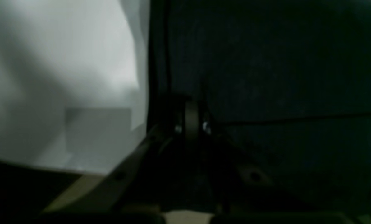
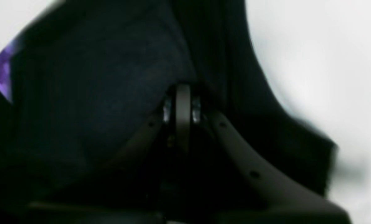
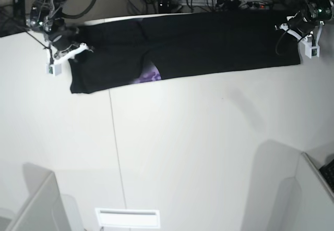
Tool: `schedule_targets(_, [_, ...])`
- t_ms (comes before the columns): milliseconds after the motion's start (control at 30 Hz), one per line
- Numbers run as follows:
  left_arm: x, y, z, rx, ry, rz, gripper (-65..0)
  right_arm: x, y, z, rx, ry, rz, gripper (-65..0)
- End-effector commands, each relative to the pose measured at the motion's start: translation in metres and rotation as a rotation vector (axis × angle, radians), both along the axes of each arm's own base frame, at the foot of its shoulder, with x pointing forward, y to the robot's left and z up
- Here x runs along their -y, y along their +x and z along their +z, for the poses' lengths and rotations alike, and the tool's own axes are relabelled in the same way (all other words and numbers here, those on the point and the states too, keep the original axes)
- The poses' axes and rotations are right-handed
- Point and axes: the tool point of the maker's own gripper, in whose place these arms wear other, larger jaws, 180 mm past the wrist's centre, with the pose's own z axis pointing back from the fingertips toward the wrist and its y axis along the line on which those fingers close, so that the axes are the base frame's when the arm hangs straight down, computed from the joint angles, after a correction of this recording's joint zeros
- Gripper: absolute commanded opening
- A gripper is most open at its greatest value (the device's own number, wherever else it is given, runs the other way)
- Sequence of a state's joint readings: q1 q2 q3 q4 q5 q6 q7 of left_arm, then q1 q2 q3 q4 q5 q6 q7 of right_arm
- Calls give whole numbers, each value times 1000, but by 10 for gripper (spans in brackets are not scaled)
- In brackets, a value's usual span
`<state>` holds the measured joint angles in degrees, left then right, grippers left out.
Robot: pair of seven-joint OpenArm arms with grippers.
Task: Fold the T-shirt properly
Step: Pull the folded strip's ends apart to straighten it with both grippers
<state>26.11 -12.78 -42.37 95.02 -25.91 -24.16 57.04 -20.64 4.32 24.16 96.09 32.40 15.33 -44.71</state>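
Base view: the T-shirt [image 3: 209, 40] is seen stretched into a long black band along the far edge of the white table [image 3: 182, 153], w/ a small purple patch of print exposed at its lower edge, left of centre. One end of the band is met by the right gripper [image 3: 73, 51] at the view's left, the other by the left gripper [image 3: 295, 30] at the view's right. Both arms are held raised at the cloth ends, approx. level w/ each other.

Left wrist view: the left gripper [image 1: 191, 119] is shown w/ jaws closed together, no gap visible btwn them. Black fabric of the T-shirt [image 1: 281, 77] is pinched at the tips and fills the right side of the frame; a seam line is seen running across it. White table surface [image 1: 48, 62] is visible at left, blurred.

Right wrist view: the right gripper [image 2: 182, 107] is likewise shown w/ jaws pressed together, clamped on black cloth. The T-shirt [image 2: 95, 93] is draped over and around the fingers [image 2: 254, 174]; a sliver of purple print is seen at the far left edge. Image is blurred, so finer detail at the tips cannot be told.
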Motion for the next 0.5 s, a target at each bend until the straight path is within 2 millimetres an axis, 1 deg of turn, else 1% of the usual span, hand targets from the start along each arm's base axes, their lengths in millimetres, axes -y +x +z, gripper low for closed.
schedule_targets(0, [-9,3,1,-7,32,8,-650,9,12,6,32,-20,1,-650])
schedule_targets(67, [-14,10,-4,-13,37,22,-650,12,19,3,28,-17,-1,-650])
schedule_targets(133, [-17,16,-11,-20,30,41,-650,12,29,6,46,-13,-4,-650])
schedule_targets(200, [-19,27,-14,-11,26,53,-650,11,42,8,62,-2,-10,-650])
schedule_targets(300, [-24,49,-9,19,43,56,-650,10,65,4,71,31,-29,-650])
schedule_targets(400, [-29,70,1,49,76,53,-650,15,84,-5,45,62,-86,-650])
schedule_targets(467, [-32,80,7,63,96,52,-650,21,94,-3,63,59,-107,-650])
